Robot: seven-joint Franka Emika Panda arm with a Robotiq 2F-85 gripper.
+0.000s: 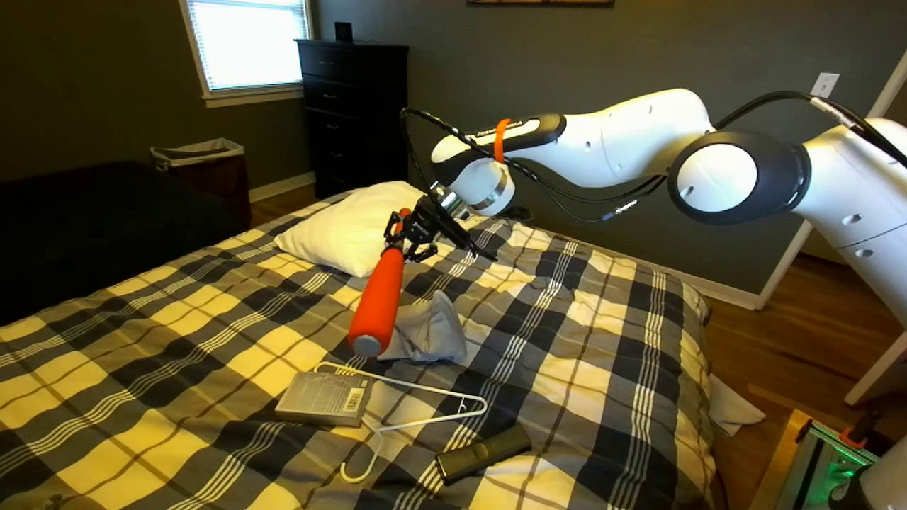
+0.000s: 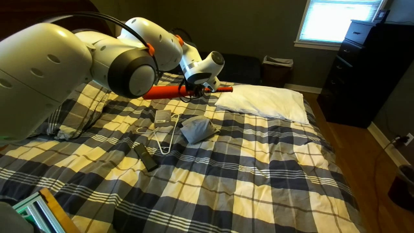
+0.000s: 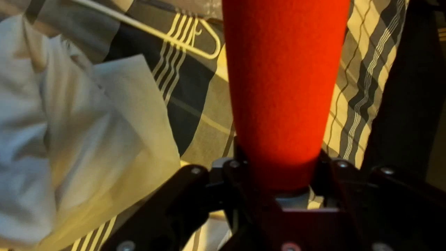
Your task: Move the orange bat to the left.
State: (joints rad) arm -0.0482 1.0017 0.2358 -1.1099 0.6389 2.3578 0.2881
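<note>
The orange bat point(image 1: 379, 301) is held in the air above the plaid bed, its thick barrel toward the camera. In an exterior view the barrel point(image 2: 163, 92) points left and the thin handle reaches right, in front of the white pillow. My gripper point(image 1: 405, 239) is shut around the bat near the narrow part between barrel and handle; the gripper point(image 2: 193, 91) also shows there. In the wrist view the barrel point(image 3: 285, 76) rises from between the fingers point(image 3: 280, 167), with a finger on each side. Part of the fingertips is dark and hidden behind the bat.
On the bed lie a grey cloth point(image 1: 429, 329), a white hanger point(image 1: 425, 386), a flat grey case point(image 1: 326, 398) and a dark remote-like object point(image 1: 485, 452). The white pillow point(image 2: 268, 100) lies at the bed's far side. A plaid pillow point(image 2: 81, 110) lies beside the arm.
</note>
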